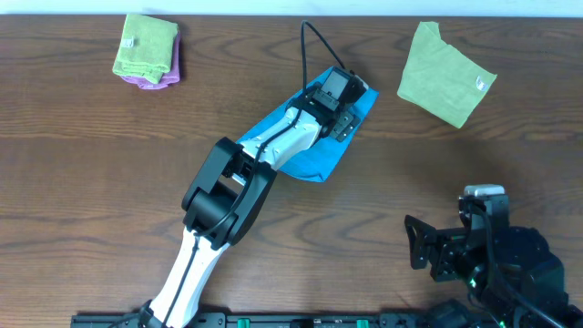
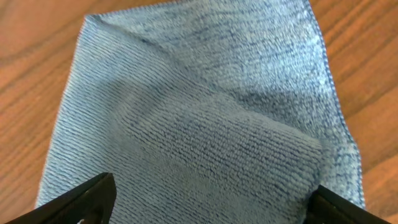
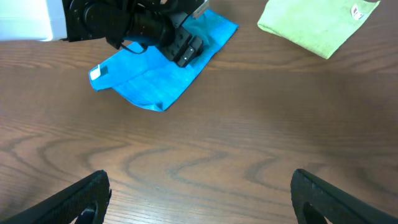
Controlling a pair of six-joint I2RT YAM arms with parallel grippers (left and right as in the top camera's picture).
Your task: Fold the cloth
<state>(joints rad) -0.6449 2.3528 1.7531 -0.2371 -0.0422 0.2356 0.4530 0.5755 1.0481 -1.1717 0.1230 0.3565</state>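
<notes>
Hovering open over the soft, floppy, light cloth (image 1: 319, 162), left gripper (image 2: 208, 199) is holding nothing; right gripper (image 3: 199, 193) is gaping too. Corner pinch is looking best.

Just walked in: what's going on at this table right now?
The left arm reaches across the wooden table, and the left claw hangs open close over the bright sky-blue square microfibre towel, which lies partly folded in a long shape mid-table. The right claw is open too, over bare wood nearer the robot, holding nothing. A lime-green cloth lies apart at the far right.
</notes>
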